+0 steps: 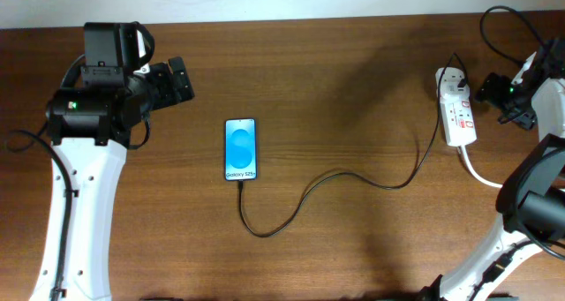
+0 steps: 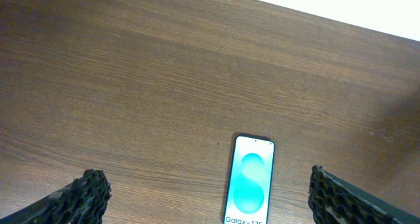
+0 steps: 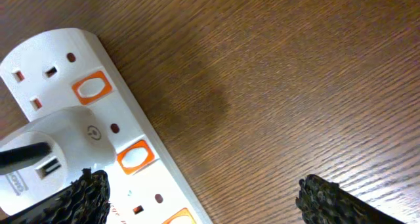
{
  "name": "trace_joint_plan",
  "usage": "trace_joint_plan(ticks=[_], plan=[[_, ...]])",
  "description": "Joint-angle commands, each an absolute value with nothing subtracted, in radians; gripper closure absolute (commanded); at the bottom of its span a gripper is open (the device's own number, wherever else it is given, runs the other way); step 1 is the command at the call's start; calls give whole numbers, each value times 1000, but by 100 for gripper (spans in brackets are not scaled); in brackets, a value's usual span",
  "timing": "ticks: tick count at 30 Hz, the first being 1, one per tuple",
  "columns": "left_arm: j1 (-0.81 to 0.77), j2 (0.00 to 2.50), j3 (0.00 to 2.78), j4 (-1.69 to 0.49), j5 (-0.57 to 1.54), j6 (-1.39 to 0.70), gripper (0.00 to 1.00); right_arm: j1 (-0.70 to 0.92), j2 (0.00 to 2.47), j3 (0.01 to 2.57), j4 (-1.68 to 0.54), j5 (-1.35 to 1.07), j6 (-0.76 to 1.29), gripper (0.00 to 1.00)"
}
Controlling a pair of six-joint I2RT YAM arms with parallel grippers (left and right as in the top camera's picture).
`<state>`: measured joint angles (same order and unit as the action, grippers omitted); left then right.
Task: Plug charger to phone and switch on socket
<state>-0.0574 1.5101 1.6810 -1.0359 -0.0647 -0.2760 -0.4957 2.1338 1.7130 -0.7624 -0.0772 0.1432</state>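
Left end effector (image 2: 205,184): fingers spread wide, gripping nothing. The phone (image 2: 251,184) lies flat on the desk (image 2: 131,86), screen up, just ahead of it and between the two finger lines. The charger (image 1: 340,172) meets the phone's lower edge and appears seated, which would explain why this arm stands clear. Right end effector (image 3: 203,194): spread and empty. The socket (image 3: 65,53) lies beside its left finger, switches (image 3: 136,156) within reach, a pose suited to the press, judged the remaining step
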Motion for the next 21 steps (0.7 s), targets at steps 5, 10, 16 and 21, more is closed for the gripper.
trace_joint_plan(ticks=[5,10,16,21], plan=[[-51,1504,1689,-1034,-76,-271,0,-492,2177,1705,-745,-101,166,6],[-51,1504,1689,-1035,-76,-271,1,-491,2212,1705,-748,-100,162,6],[-51,1504,1689,-1034,-76,-271,1,-491,2214,1704,-746,-97,139,6],[-51,1504,1689,-1034,-76,-271,1,-491,2230,1705,-741,-97,109,6]])
